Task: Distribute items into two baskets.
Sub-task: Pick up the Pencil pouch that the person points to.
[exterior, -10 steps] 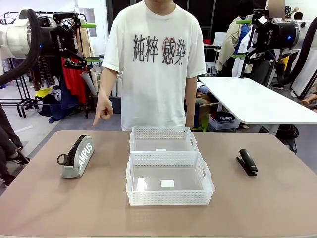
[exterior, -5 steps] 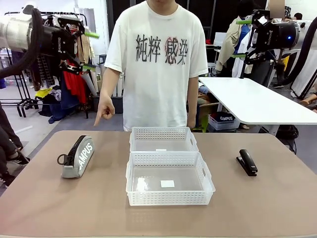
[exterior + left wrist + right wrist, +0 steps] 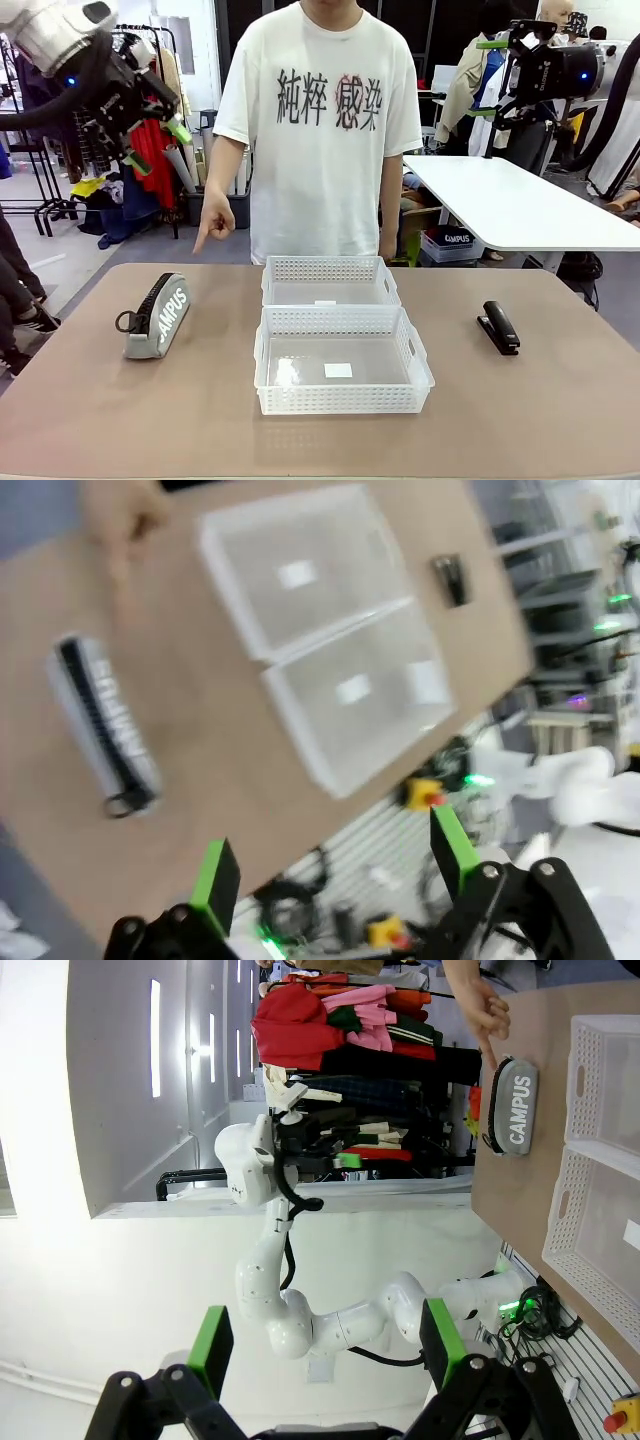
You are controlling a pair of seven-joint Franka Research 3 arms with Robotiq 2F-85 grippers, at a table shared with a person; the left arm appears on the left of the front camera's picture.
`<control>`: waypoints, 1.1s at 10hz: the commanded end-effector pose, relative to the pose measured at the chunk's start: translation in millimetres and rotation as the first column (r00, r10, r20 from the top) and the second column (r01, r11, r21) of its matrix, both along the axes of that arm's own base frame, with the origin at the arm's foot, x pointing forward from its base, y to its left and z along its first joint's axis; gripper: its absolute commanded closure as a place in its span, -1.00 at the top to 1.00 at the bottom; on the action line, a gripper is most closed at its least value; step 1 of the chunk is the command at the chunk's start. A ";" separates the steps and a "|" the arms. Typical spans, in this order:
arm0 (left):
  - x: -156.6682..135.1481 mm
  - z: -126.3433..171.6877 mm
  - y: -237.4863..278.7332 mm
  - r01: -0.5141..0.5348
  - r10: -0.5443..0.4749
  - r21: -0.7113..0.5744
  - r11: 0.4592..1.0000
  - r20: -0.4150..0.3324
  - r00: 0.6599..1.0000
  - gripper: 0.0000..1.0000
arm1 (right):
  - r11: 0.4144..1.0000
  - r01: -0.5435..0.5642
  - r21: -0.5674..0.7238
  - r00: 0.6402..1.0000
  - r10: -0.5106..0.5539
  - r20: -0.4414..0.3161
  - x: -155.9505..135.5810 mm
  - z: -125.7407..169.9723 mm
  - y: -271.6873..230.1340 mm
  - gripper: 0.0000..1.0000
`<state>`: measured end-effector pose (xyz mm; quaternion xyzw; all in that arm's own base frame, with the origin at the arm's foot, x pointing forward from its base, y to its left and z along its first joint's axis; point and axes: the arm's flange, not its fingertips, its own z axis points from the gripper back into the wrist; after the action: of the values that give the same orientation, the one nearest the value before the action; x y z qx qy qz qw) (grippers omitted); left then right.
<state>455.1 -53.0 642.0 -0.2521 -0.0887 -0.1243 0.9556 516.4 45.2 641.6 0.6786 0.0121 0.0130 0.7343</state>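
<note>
**Sorting not begun**

The left pincer (image 3: 157,148) and right pincer (image 3: 487,78) hang wide open and empty above the surface (image 3: 150,420). The pouch (image 3: 158,316) lies left of the two touching baskets (image 3: 340,400), the stapler (image 3: 498,327) right. A person's hand (image 3: 213,220) points downward near the pouch.

Grey pouch (image 3: 157,318), black stapler (image 3: 498,327), white lattice baskets (image 3: 340,398)

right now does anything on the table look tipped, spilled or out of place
Nothing stands out. The near basket and the far basket stand upright, squarely one behind the other, with neither item in them. The pouch lies intact to their left, the stapler flat to their right.
</note>
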 end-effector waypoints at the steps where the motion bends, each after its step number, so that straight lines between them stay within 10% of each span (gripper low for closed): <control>1: 11.3 -28.1 -3.4 -0.021 0.020 0.216 0.976 0.007 1.000 1.00 | 1.000 0.000 0.001 1.000 0.000 0.003 -1.0 1.7 0.1 1.00; 11: 21.9 -67.4 -19.9 -0.029 0.010 0.338 0.941 0.058 0.998 1.00 | 1.000 0.000 0.001 1.000 0.000 0.003 -1.0 1.7 0.1 1.00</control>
<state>476.9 -73.3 574.6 -0.0772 -0.0943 -0.1367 0.9831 516.4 45.2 641.6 0.6786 0.0121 0.0131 0.7343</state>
